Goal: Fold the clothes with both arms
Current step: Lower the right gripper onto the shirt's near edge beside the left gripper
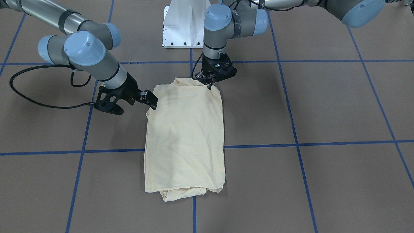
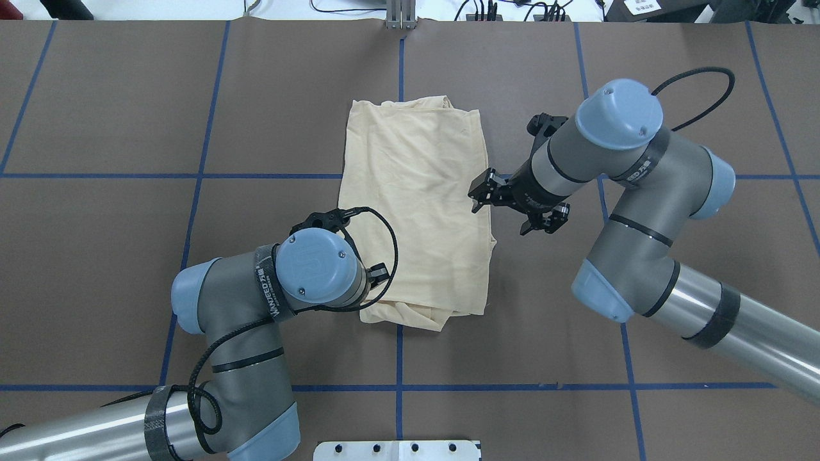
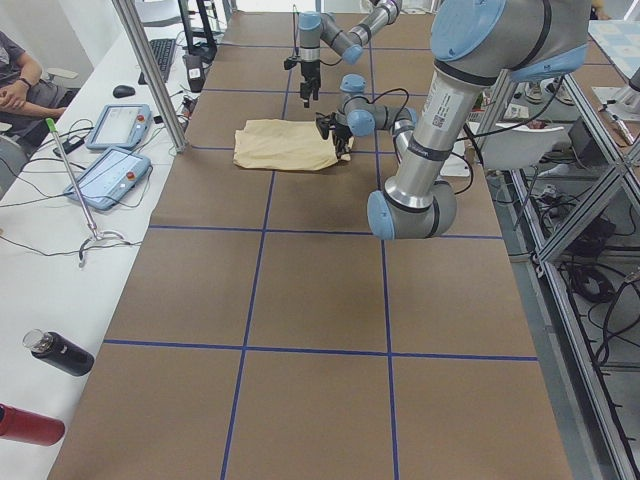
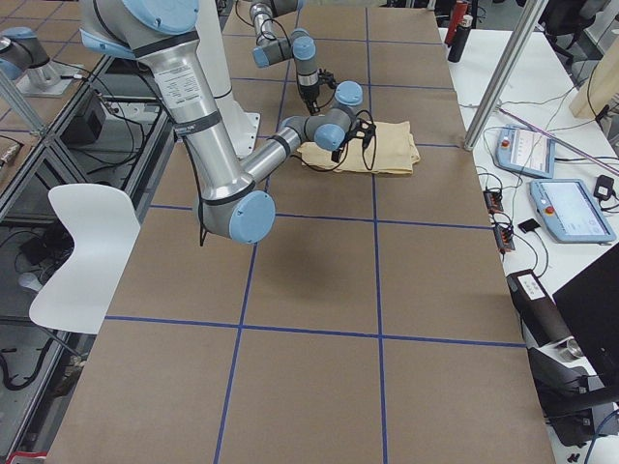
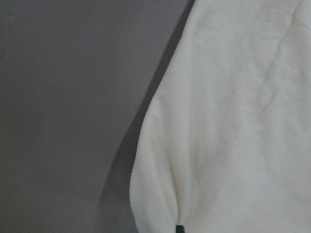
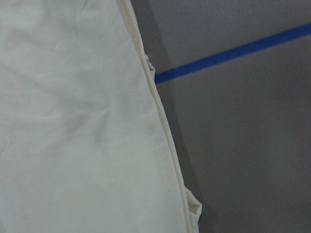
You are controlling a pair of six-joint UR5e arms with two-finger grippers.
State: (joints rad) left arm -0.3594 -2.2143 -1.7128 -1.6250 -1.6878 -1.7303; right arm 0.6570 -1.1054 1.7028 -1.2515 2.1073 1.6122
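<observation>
The shirt (image 1: pixel 184 136) lies folded into a long strip at the middle of the counter (image 1: pixel 323 106). Our left hand (image 1: pixel 210 84) seems closed on the corner nearest the robot. Our right hand (image 1: pixel 153 101) sits at the side edge, and it is open, gripping nothing. We judge both should catch every layer, lift level, and carry the near end over evenly. We count one shirt and two hands.

Brown table (image 2: pixel 115 96) gridded with blue tape (image 2: pixel 128 175); white side bench (image 3: pixel 30 290); white chair (image 4: pixel 82 242); metal post (image 3: pixel 152 70)
</observation>
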